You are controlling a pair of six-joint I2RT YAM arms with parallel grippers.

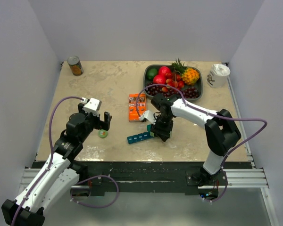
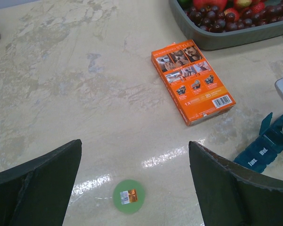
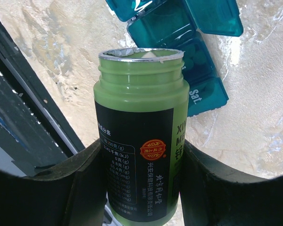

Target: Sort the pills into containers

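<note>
Top external view, from the left: our left claw [image 1: 100, 122] hangs spread above the green cap [image 1: 102, 133], left of the orange box [image 1: 137, 107]. On the near side of the box lies the pill organiser [image 1: 139, 137], with some lids up. At its right end our right claw [image 1: 160, 133] pinches the uncapped green bottle [image 3: 139, 141]. We judge that pouring is the step in hand. Next we must tip the bottle gently over one compartment.

From here I see my left arm [image 1: 61, 155] rising from its base at the lower left, elbow bent, wrist tipped forward and slightly down. The left gripper [image 1: 102, 123] points mostly forward with its jaws spread wide and nothing between them. My right arm [image 1: 198, 115] folds in from its base on the right, forearm running leftward and wrist pitched steeply down. The right gripper [image 1: 161, 134] is clamped on a green bottle [image 3: 139, 155], its fingers [image 3: 226, 188] pressed against both sides.
</note>
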